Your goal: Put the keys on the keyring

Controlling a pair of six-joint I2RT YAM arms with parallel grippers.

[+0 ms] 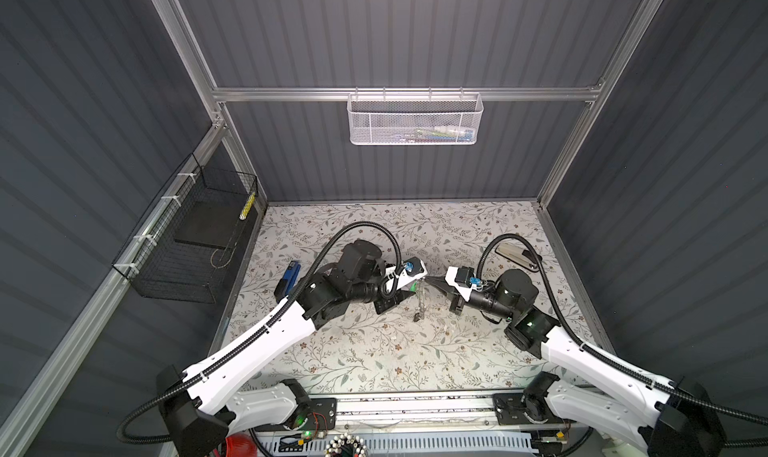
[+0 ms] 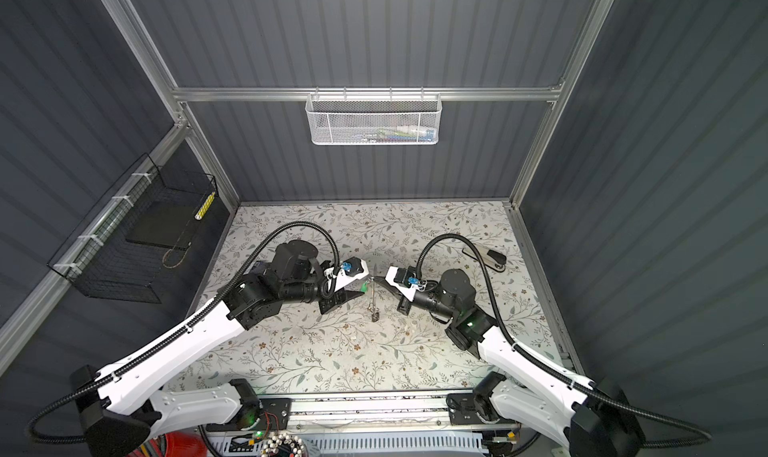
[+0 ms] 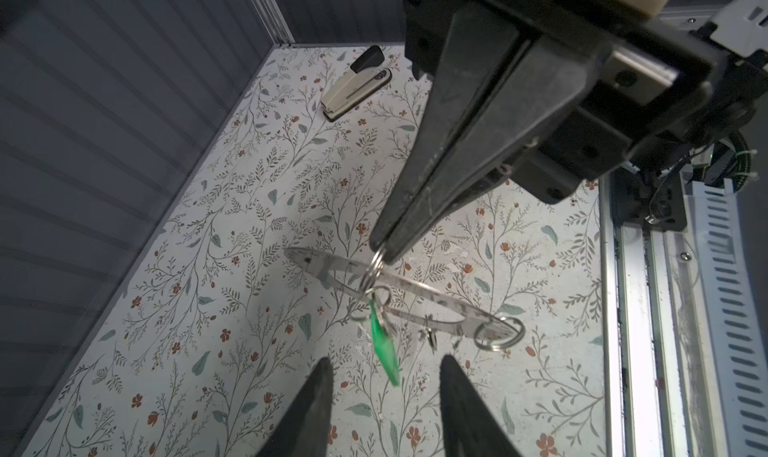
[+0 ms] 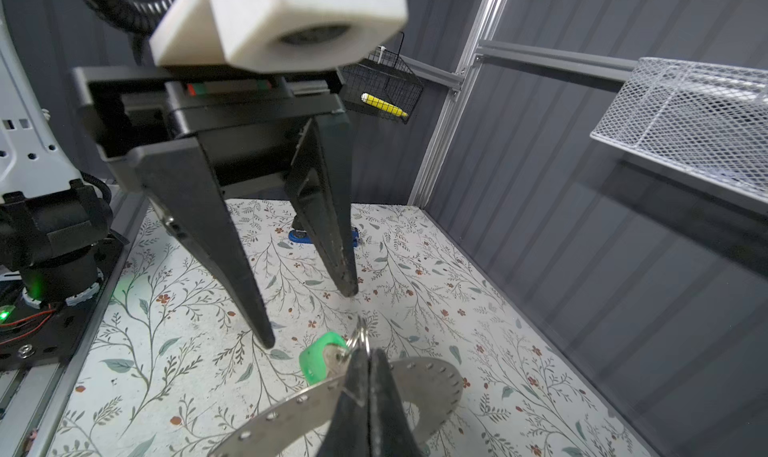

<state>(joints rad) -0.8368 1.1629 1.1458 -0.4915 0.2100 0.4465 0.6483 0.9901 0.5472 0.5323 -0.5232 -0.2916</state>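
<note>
At the far left of the table (image 1: 374, 351) lies a blue stapler (image 1: 289, 279), well apart from the work. Next comes the left gripper (image 4: 309, 317), raised over the middle of the table. Its jaws stand partly open, the two fingers (image 3: 320, 396) are clearly spread, and nothing is between them or held by them. Just off their tips hangs the green tag (image 3: 384, 351), near the fingers but apart from them, dangling from a small ring on the keyring (image 3: 316, 263). The keyring is in the air at mid-table, between the two grippers, and in both top views it shows edge-on, hanging downward. At its low end hangs a small dark piece, the black tag (image 1: 417, 317); whether it touches the table cannot be told. The right gripper (image 3: 380, 249) has its jaws closed tight on a split ring (image 3: 374, 268) threaded through the keyring's rim, and the whole bunch hangs from that grip. Farther right, toward the back right corner, lies a beige stapler (image 1: 517, 254), apart from everything else.
</note>
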